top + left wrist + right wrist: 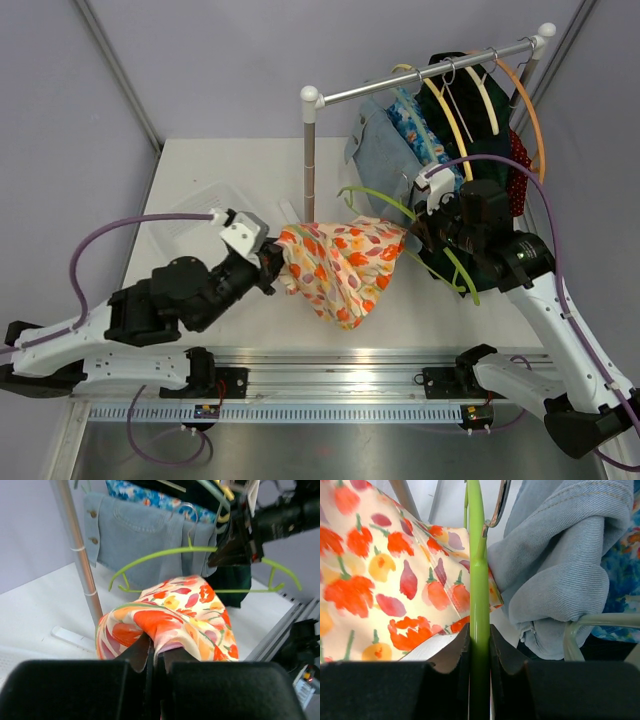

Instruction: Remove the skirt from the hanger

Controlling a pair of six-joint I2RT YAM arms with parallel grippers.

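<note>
Skirt [340,265] sags over the worktop's [240,160] centre, its 9 o'clock edge pinched in the left hand [275,262], the right hand [416,235] clamped on the hanger [380,203] at 3 o'clock; pull smoothly toward 9 o'clock, hanger braced.

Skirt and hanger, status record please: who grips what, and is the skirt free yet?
left jaws: shut on floral skirt
right jaws: shut on green hanger
skirt position: bunched, spanning from the left jaws to the hanger
skirt free: cannot tell; its edge lies against the hanger
behind: denim garment hanging on rack rail
</note>
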